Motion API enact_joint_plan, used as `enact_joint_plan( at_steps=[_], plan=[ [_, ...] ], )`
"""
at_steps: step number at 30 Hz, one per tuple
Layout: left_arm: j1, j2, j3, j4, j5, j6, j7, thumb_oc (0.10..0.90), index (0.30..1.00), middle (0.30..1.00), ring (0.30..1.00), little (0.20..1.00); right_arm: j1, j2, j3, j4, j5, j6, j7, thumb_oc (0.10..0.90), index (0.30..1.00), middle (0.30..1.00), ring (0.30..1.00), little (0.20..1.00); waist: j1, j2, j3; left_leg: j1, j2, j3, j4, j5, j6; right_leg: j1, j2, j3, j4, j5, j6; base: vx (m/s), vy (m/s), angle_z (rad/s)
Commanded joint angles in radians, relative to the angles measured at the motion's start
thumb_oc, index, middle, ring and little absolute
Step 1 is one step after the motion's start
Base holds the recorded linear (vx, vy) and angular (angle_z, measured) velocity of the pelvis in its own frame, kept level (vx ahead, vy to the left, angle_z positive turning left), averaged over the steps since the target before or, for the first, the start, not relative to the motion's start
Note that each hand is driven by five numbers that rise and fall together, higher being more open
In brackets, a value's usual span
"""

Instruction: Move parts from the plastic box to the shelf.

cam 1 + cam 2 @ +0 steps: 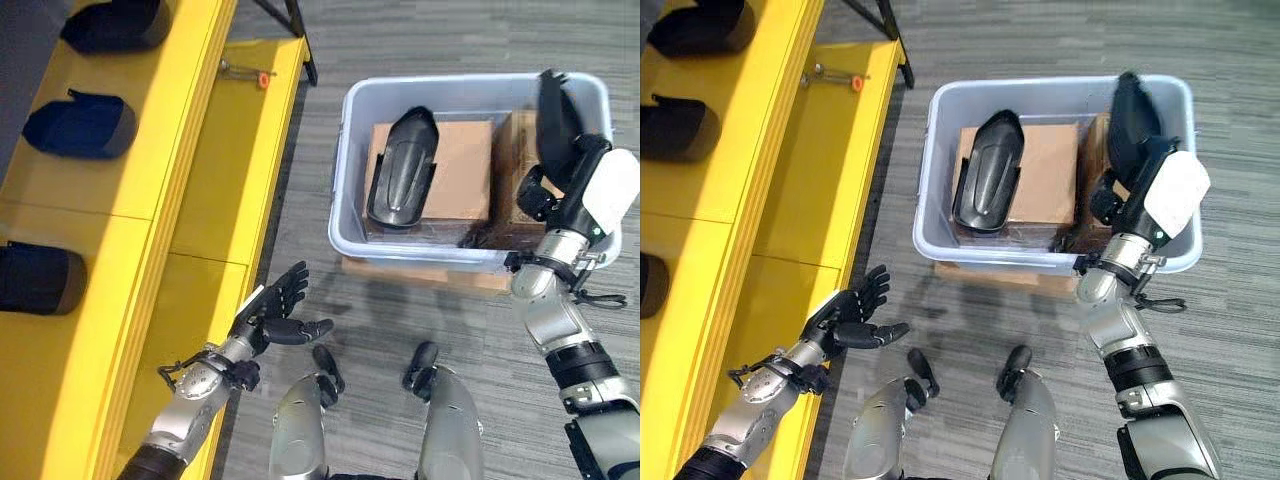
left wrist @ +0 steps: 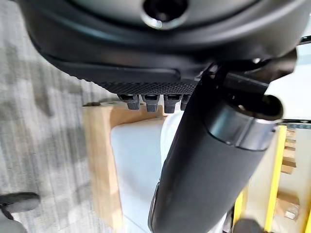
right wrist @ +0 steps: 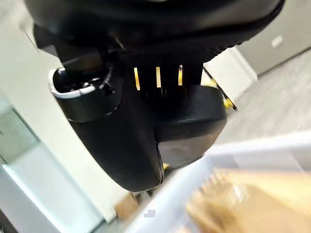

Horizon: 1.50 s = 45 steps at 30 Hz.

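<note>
Yellow shelf (image 1: 190, 200) carries three dark parts (image 1: 85, 125) on its upper tier, small tool (image 1: 245, 72) on the lower. Grey carpet (image 1: 420, 40) carries wooden board (image 1: 420, 275) under plastic box (image 1: 345, 160).

Both eye views look steeply down from the head, side by side, and share pretty much the same stuff: the yellow shelf (image 1: 190, 150) along the left edge, the plastic box (image 1: 345, 170) on the floor, both arms. The left wrist view sits right up against the left hand (image 2: 160, 63), facing the floor. The right wrist view hugs the right hand (image 3: 146, 58), with the box's rim beyond it.
</note>
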Motion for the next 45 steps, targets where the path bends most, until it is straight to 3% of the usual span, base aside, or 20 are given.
enact_joint_plan(
  at_steps=[1, 10, 17, 27, 34, 37, 38, 39, 41, 45],
  plan=[
    [0.068, 0.022, 0.036, -0.132, -0.043, -0.042, 0.004, 0.9, 1.0, 1.0, 1.0, 1.0, -0.082, -0.082, -0.084, -0.198, -0.141, -0.067, -0.029, 0.4, 0.3, 0.3, 0.3, 0.3, 0.006, -0.031, -0.086, 0.056, 0.013, -0.075, 0.006, -0.089, -0.032, 0.088, 0.012, 0.087, 0.041, -0.144, 0.089, 0.08, 0.018, -0.19],
    [0.12, 0.011, 0.044, -0.145, -0.022, -0.019, 0.006, 0.9, 1.0, 1.0, 1.0, 1.0, -0.031, -0.093, -0.087, -0.322, -0.169, -0.093, 0.016, 0.4, 0.3, 0.3, 0.3, 0.3, 0.0, -0.056, -0.179, 0.139, 0.005, -0.074, -0.04, -0.087, -0.035, 0.2, 0.041, 0.086, -0.054, -0.139, 0.084, 0.07, 0.002, -0.04],
    [0.138, 0.005, 0.06, -0.163, -0.011, 0.011, 0.029, 0.9, 1.0, 1.0, 1.0, 1.0, 0.014, -0.102, -0.08, -0.417, -0.197, -0.181, 0.129, 0.4, 0.3, 0.3, 0.3, 0.3, 0.0, -0.067, -0.245, 0.181, 0.015, -0.075, -0.061, -0.081, -0.041, 0.258, 0.056, 0.08, -0.093, -0.146, 0.074, 0.02, -0.014, -0.01],
    [0.188, -0.018, 0.107, -0.155, -0.024, 0.025, 0.072, 0.9, 1.0, 1.0, 1.0, 1.0, 0.05, -0.144, -0.002, -0.537, -0.277, -0.283, 0.288, 0.4, 0.3, 0.3, 0.3, 0.3, 0.021, -0.079, -0.267, 0.171, 0.06, -0.079, -0.05, -0.048, -0.059, 0.28, 0.073, 0.055, -0.087, -0.172, 0.053, -0.01, -0.041, 0.01],
    [0.233, -0.028, 0.143, -0.139, -0.001, -0.022, 0.085, 0.9, 1.0, 1.0, 1.0, 1.0, 0.009, -0.18, 0.062, -0.598, -0.309, -0.351, 0.346, 0.4, 0.3, 0.3, 0.3, 0.3, 0.07, -0.078, -0.244, 0.122, 0.122, -0.094, -0.051, 0.047, -0.098, 0.258, 0.058, -0.019, -0.018, -0.212, 0.038, -0.08, -0.049, 0.13],
    [0.268, -0.036, 0.157, -0.134, 0.015, -0.055, 0.036, 0.9, 1.0, 1.0, 1.0, 1.0, 0.0, -0.198, 0.068, -0.637, -0.314, -0.363, 0.372, 0.4, 0.3, 0.3, 0.3, 0.3, 0.078, -0.081, -0.239, 0.103, 0.2, -0.021, -0.044, 0.132, -0.131, 0.266, 0.029, -0.093, -0.03, -0.207, 0.037, -0.09, -0.016, 0.33],
    [0.271, -0.037, 0.156, -0.132, 0.017, -0.059, 0.03, 0.9, 1.0, 1.0, 1.0, 1.0, 0.001, -0.201, 0.068, -0.642, -0.318, -0.364, 0.374, 0.4, 0.3, 0.3, 0.3, 0.3, 0.075, -0.081, -0.24, 0.101, 0.208, -0.011, -0.04, 0.136, -0.134, 0.269, 0.026, -0.103, -0.036, -0.205, 0.037, -0.15, 0.0, 0.4],
    [0.267, -0.033, 0.143, -0.127, 0.015, -0.073, 0.018, 0.9, 1.0, 1.0, 1.0, 1.0, 0.0, -0.225, 0.067, -0.665, -0.316, -0.362, 0.38, 0.4, 0.3, 0.3, 0.3, 0.3, 0.059, -0.083, -0.243, 0.099, 0.24, 0.047, -0.012, 0.155, -0.146, 0.274, 0.016, -0.131, -0.069, -0.185, 0.042, -0.12, 0.024, 0.74],
    [0.256, -0.027, 0.134, -0.129, 0.005, -0.075, 0.009, 0.9, 1.0, 1.0, 1.0, 1.0, -0.001, -0.242, 0.069, -0.677, -0.313, -0.364, 0.385, 0.4, 0.3, 0.3, 0.3, 0.3, 0.054, -0.082, -0.245, 0.1, 0.25, 0.061, 0.006, 0.153, -0.149, 0.274, 0.016, -0.144, -0.079, -0.18, 0.041, -0.14, 0.079, 0.92],
    [0.205, -0.017, 0.101, -0.117, -0.007, -0.069, -0.043, 0.9, 1.0, 1.0, 1.0, 1.0, -0.022, -0.274, 0.095, -0.687, -0.319, -0.356, 0.363, 0.4, 0.3, 0.3, 0.3, 0.3, 0.052, -0.093, -0.26, 0.113, 0.237, 0.073, 0.14, 0.096, -0.128, 0.265, 0.019, -0.163, -0.061, -0.202, 0.022, -0.13, 0.16, 0.68]
  ],
)
